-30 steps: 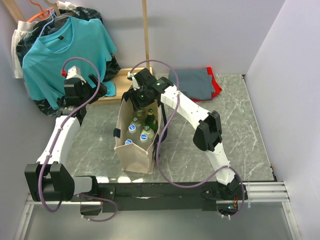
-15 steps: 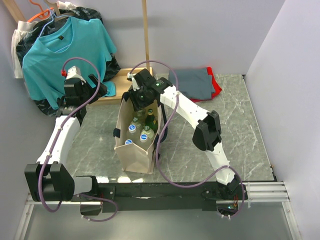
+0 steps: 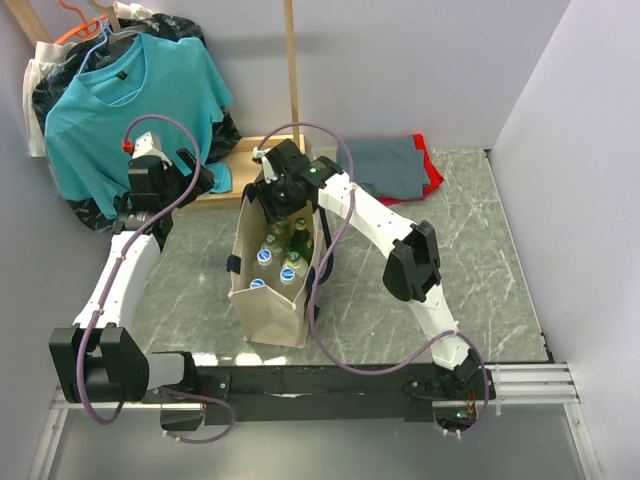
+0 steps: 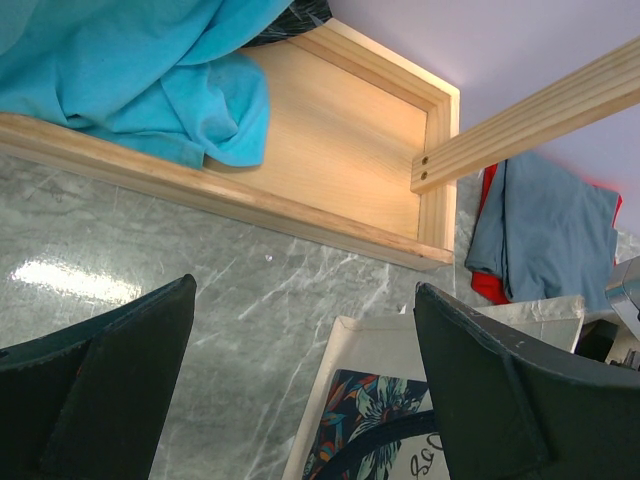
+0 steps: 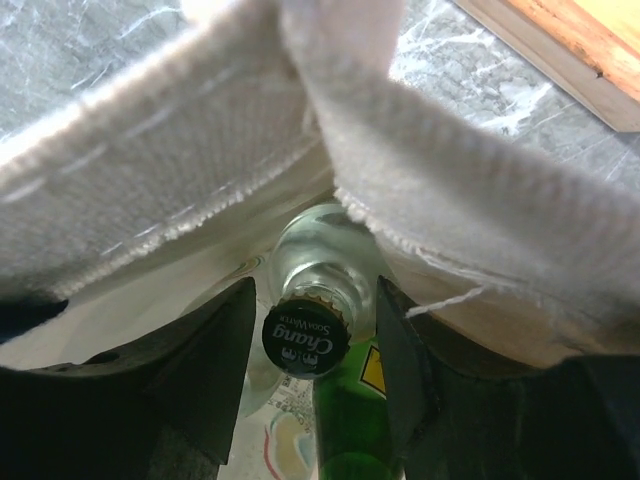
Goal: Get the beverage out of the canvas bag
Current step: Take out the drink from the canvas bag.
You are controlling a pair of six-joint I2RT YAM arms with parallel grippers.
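While left gripper (image 4: 305, 295) gapes above marble table (image 3: 480, 250), right gripper (image 5: 317, 300) flanks bottle (image 5: 306, 336), grip unclear.

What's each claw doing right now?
Left claw: open, empty.
Right claw: straddling the bottle neck; cannot tell whether it grips.

Right hand (image 3: 284, 205) slightly farther left
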